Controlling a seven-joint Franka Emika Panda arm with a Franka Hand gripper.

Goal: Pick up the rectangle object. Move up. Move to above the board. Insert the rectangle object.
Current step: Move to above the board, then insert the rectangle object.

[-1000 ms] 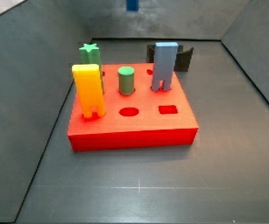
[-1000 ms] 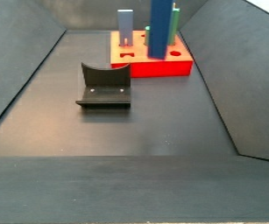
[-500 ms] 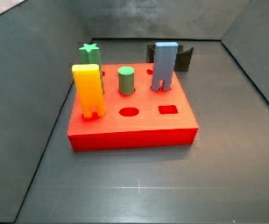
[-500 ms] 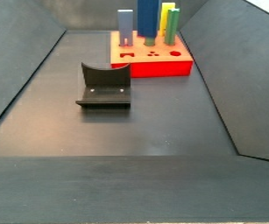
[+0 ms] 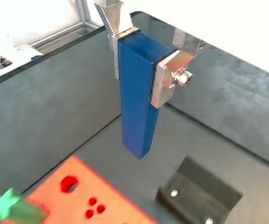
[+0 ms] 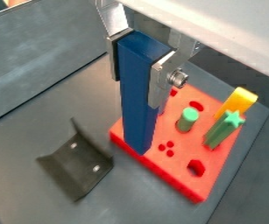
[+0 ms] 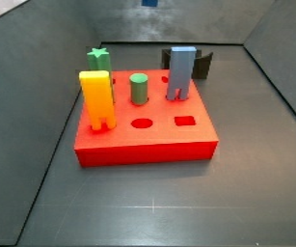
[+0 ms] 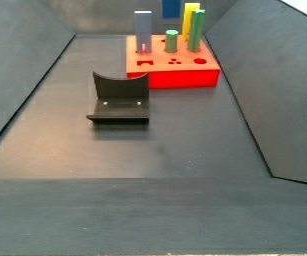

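Observation:
In both wrist views my gripper [image 5: 143, 54] [image 6: 143, 59] is shut on the upper end of the rectangle object [image 5: 137, 101] [image 6: 134, 101], a tall dark blue bar that hangs upright in the air. The red board [image 6: 178, 162] [image 5: 72, 197] lies far below it. In a wrist view the bar's lower end shows over the board's edge nearest the fixture. In a side view only the bar's lower tip [image 7: 148, 3] shows at the top edge, above the board [image 7: 144, 140]. The gripper is out of both side views. The board [image 8: 183, 72] stands at the far end.
On the board stand a yellow-orange block [image 7: 96, 98], a green cylinder [image 7: 139, 89], a green star peg [image 7: 98, 58] and a grey-blue arch block [image 7: 178, 73]. The dark fixture [image 8: 118, 98] [image 6: 75, 162] sits on the floor beside the board. Sloping walls close in the floor.
The blue bar has risen with the gripper. Only its lower tip shows at the top of one side view, and in the other side view less of it shows at the top edge.

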